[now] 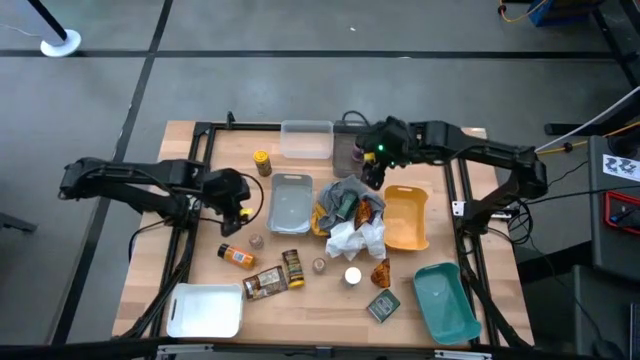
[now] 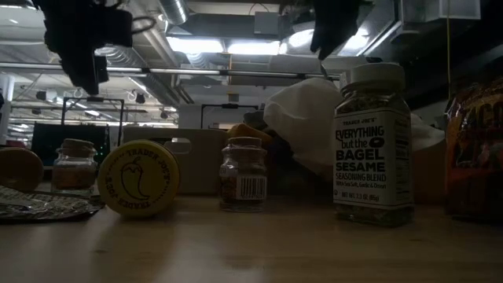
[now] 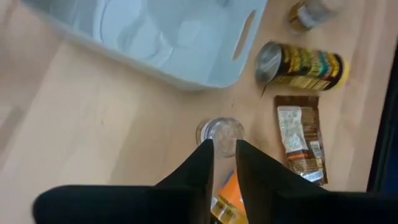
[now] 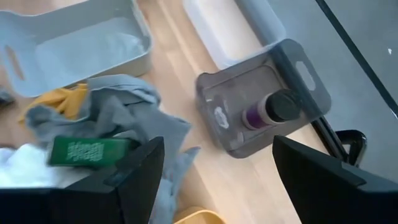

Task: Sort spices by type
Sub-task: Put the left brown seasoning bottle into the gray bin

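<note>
The tall clear jar [image 2: 372, 141] at 3 o'clock in the low view reads "TRADER JOE'S EVERYTHING but the BAGEL SESAME SEASONING BLEND". The yellow round lid [image 2: 138, 178] at 9 o'clock bears "TRADER JOE'S" around a chilli drawing.

The orange bottle [image 3: 225, 205] is mostly hidden behind the left wrist's dark fingers and cut off.

Spice jars [image 1: 292, 268], packets [image 1: 264, 285], orange bottle [image 1: 236, 256] scattered on table

wooden table [image 1: 150, 255] — trays [image 1: 291, 200] | spice jars [image 1: 262, 162] | packets [image 1: 265, 284]
</note>
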Available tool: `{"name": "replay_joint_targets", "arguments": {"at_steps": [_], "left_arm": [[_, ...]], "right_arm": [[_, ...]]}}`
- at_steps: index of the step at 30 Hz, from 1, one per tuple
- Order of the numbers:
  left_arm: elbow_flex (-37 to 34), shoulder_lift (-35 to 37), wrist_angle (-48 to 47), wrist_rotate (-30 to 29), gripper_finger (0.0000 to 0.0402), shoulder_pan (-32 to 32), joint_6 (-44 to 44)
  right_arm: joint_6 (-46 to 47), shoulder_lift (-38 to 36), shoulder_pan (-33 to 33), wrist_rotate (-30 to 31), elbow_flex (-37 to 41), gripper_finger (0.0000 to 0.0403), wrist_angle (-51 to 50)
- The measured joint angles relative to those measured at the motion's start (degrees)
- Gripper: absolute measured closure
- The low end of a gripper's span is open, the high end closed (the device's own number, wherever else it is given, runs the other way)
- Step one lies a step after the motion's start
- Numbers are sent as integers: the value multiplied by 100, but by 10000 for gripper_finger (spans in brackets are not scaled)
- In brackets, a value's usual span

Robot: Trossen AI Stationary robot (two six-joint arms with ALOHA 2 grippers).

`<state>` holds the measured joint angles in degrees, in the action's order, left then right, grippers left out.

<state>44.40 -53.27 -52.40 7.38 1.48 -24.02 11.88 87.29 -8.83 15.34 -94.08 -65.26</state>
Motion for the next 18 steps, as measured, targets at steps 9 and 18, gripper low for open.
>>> {"name": "replay_joint_targets", "arguments": {"at_steps": [9,18], "left_arm": [[2,-443,106,13,295,-11,-127],[2,-913,98,314,205,-13,-556]], "right_arm": [[181,-2,649,74,0,104,-5],[384,-2,1267,635,2,104,-531]]}}
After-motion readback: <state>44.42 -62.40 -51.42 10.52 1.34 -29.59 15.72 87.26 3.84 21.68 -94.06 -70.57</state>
